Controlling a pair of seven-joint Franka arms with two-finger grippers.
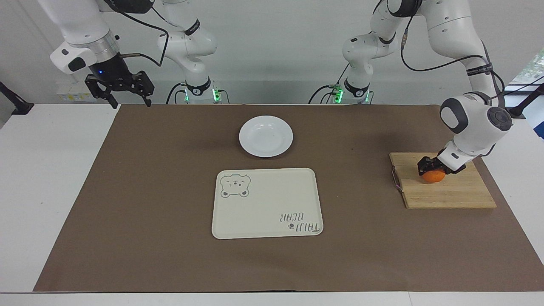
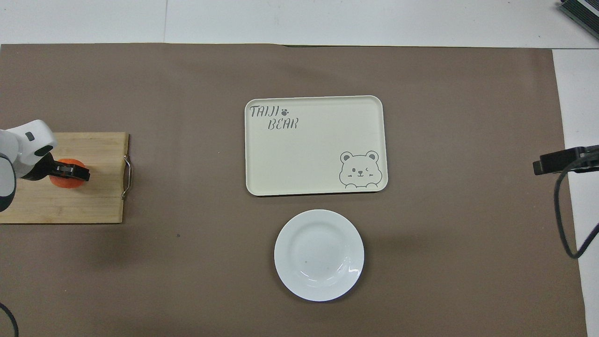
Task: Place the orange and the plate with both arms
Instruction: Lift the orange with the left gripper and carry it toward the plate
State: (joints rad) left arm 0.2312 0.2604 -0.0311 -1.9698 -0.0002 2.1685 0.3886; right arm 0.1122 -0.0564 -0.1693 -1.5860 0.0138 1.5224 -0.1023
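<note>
The left gripper (image 1: 432, 169) is down on the orange (image 1: 433, 176), its black fingers clenched on the fruit from above. The orange is small, round and smooth-skinned, and it sits on a pale wooden cutting board (image 1: 450, 193) at the left arm's end of the table. Whether the fruit still touches the wood or is lifted a hair is hard to tell from either view. The board is rectangular with visible grain running along its planks, and a thin metal wire handle (image 1: 396, 178) loops off the short edge that faces the middle of the table.

The plate (image 1: 266, 136) is a round, glossy white shallow dish with a raised rim, lying flat on the brown mat (image 1: 148, 191) in the middle of the table, nearer to the robots than the tray (image 1: 267, 203). The tray is a cream rounded rectangle with a low lip, matte, printed with a grey bear face in one corner and grey lettering in the corner diagonal to it. Plate and tray lie near each other but apart, with a strip of mat between.

The right gripper (image 1: 129, 101) waits in the air over the middle of the mat's side edge at the right arm's end, fingers spread and holding nothing. The mat is a smooth, dull brown sheet over a white tabletop (image 1: 42, 191).
</note>
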